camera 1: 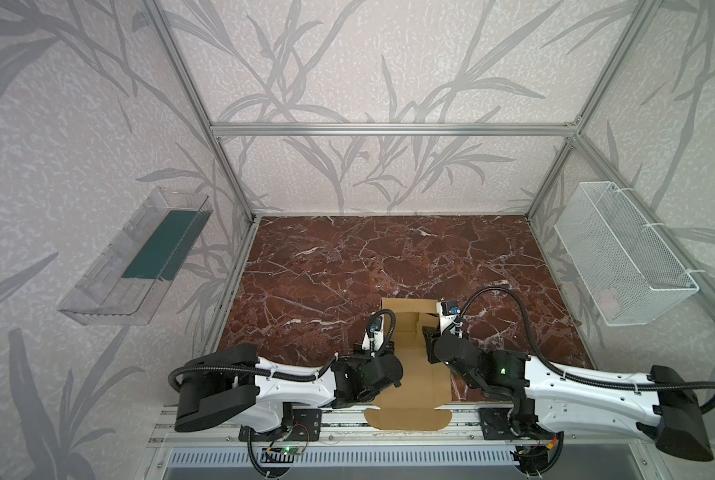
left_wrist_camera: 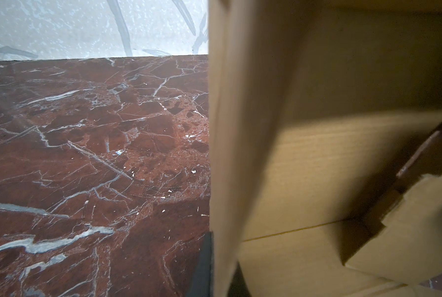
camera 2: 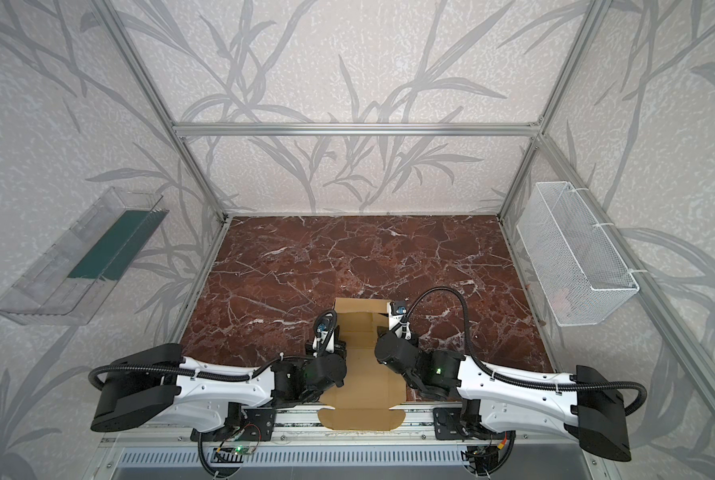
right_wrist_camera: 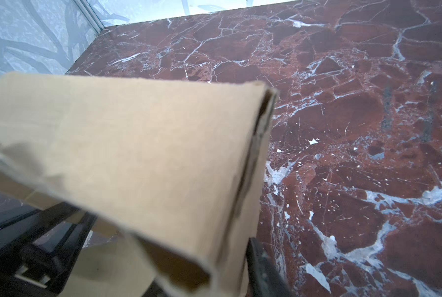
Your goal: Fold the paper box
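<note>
**A:** Quick rundown, biggest first?

**B:** Red-brown marble worktop [camera 1: 347,257], runs out well beyond both sets of fingers. White wire basket [camera 1: 621,257] on the side wall, well apart from the right fingers [right_wrist_camera: 262,270]. Clear plastic tray [camera 1: 135,266] on the opp. wall, well apart from the left fingers [left_wrist_camera: 203,267].

**A:** And the paper box?

**B:** Paper box [camera 1: 414,374] is tan cardboard, half-folded, sitting btwn the two sets of fingers in both top views. Far wall stands up just beyond them. Its rounded end lies flat on the near side of them, over the metal rail [camera 1: 335,422] at the worktop's front edge.

**A:** Left fingers?

**B:** Clamped tight on the box's left side wall. Wrist view shows a dark finger either side of the card, wall approx. upright.

**A:** Right ones?

**B:** Box's right side wall sits at them, tilted inward. One finger shows just beside its outer face, the other's mostly hidden behind the card. They're loose, not gripping yet. Can't tell if they're closing.
</note>
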Tool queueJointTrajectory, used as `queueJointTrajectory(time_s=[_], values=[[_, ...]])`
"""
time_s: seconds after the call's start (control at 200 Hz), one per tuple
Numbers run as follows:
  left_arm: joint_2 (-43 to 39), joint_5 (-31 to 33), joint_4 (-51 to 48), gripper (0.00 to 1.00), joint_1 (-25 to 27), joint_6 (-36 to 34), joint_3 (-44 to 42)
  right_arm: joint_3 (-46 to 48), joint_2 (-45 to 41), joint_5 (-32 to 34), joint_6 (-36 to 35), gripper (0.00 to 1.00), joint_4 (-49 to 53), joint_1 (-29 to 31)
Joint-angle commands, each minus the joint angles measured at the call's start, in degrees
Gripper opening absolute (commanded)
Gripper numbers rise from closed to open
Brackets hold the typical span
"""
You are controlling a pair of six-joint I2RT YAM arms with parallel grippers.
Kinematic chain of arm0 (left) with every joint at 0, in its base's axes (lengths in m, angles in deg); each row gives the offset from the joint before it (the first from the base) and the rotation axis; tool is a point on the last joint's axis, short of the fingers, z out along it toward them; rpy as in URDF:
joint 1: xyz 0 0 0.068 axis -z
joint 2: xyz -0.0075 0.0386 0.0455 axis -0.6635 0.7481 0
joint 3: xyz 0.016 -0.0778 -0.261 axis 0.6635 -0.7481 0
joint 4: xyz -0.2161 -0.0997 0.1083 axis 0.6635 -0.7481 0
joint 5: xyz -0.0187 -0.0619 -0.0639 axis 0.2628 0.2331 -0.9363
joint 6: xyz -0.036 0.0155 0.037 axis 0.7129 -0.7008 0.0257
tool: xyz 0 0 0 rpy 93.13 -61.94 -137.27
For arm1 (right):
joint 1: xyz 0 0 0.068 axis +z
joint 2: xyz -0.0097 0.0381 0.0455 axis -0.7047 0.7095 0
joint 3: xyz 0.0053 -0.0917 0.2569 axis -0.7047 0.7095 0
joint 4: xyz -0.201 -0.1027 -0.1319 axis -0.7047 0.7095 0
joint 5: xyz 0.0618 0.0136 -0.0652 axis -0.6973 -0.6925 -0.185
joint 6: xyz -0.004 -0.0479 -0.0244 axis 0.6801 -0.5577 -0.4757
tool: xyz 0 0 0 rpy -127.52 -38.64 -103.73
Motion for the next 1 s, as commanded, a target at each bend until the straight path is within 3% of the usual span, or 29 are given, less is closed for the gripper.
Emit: queueJointTrajectory(time_s=[0.0,0.305,0.745,0.995], values=[[-1.52,-2.78,0.67,0.00,0.87,0.79,0.80,-0.02,-0.24,-0.75,-2.11,0.31,-3.98,0.18],[-2.25,-4.79,-0.68,0.00,0.87,2.95,2.64,-3.12,2.97,0.33,2.26,0.00,2.51,-1.73],[-0.27,-4.19,-12.00,0.00,1.38,10.23,10.64,-8.77,8.64,0.92,12.20,0.00,13.76,-5.21],[2.04,-3.91,-16.20,0.00,1.57,13.97,14.21,-9.89,8.04,-1.03,12.05,0.00,13.78,-6.28]])
